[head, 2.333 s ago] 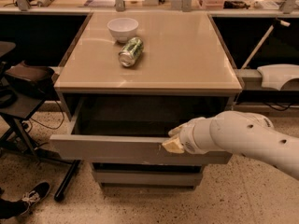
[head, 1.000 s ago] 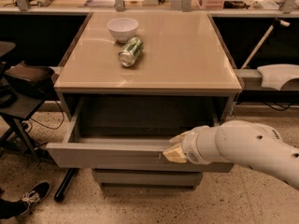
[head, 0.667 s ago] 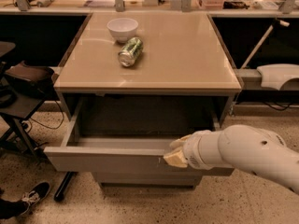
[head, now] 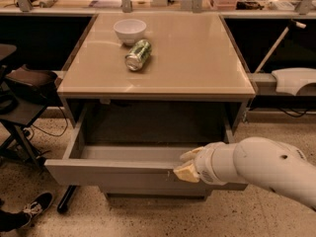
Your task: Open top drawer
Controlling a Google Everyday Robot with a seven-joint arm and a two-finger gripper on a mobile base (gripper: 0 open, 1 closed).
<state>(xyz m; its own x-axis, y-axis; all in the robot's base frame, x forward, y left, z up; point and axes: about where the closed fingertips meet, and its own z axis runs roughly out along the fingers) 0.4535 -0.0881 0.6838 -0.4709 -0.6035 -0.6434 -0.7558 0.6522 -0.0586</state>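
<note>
- One view only, camera view, looking down at the front of a tan-topped desk (head: 197, 58) on a speckled floor (head: 148, 216).
- top drawer (head: 113, 174) is right under the desk top, pulled well out toward the camera; wide grey flat front panel, no handle, plain grey inside showing, nothing visible in it.
- end effector (head: 185, 166) is at the top edge of the drawer's front panel, right of centre.
- end effector fingers (head: 191, 155) are clamped on that panel edge: pale one over the rim on the inner side, yellowish one on the outer face.
- White rounded arm (head: 266, 169) comes in from the lower right edge and covers the right end of the drawer front.
- Lower drawer front (head: 148, 194) peeks out beneath the open drawer, closed, mostly hidden.
- White bowl (head: 130, 30) stands upright on the desk, back left area.
- Green and silver can (head: 138, 55) lies on its side just in front of the bowl, near it but apart, end facing the camera.
- Dark chair (head: 29, 78) stands left of the desk.
- Black shoe with white sole (head: 34, 205) is on the floor at bottom left.
- White curved object (head: 295, 80) sits at the right edge, beside the desk.
- Back shelf clutter along the top edge is too small to name.
</note>
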